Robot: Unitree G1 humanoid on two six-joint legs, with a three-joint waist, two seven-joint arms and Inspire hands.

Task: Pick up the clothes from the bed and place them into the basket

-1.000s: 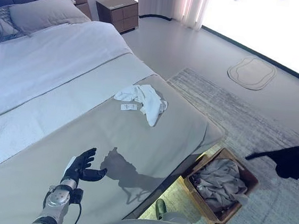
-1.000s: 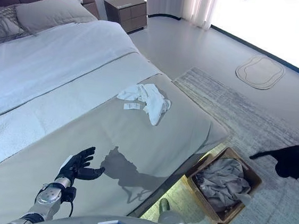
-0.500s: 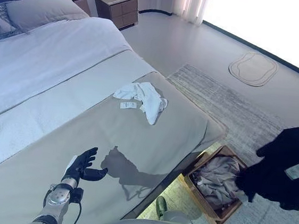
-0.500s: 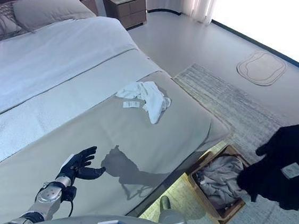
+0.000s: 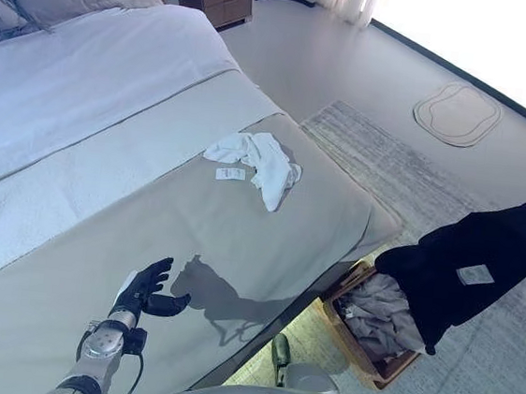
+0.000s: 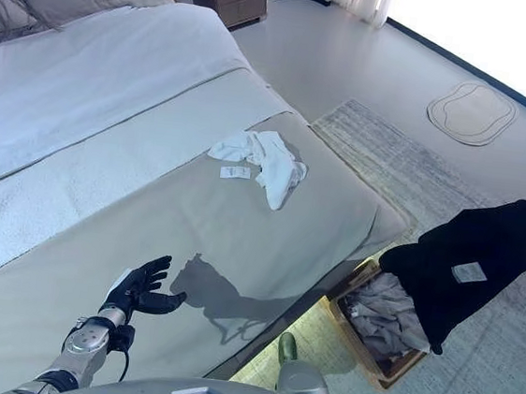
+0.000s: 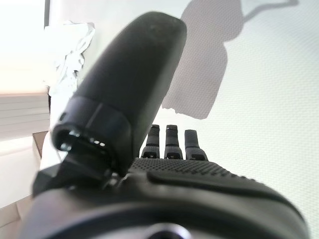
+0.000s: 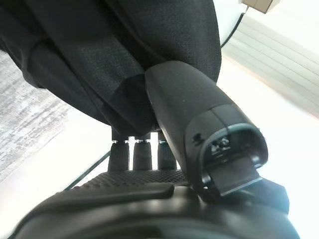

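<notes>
Left eye view, basket [image 5: 396,370] holding grey clothes [image 5: 377,317], black garment [image 5: 467,270] above

No legible text, number or sign is found in any view. A small pale label [image 5: 474,274] is seen on the black garment [image 5: 463,265], and a white tag [image 5: 230,174] is seen beside the white garment [image 5: 266,164] on the bed [image 5: 111,125], but any print on either is too small to be read.
</notes>
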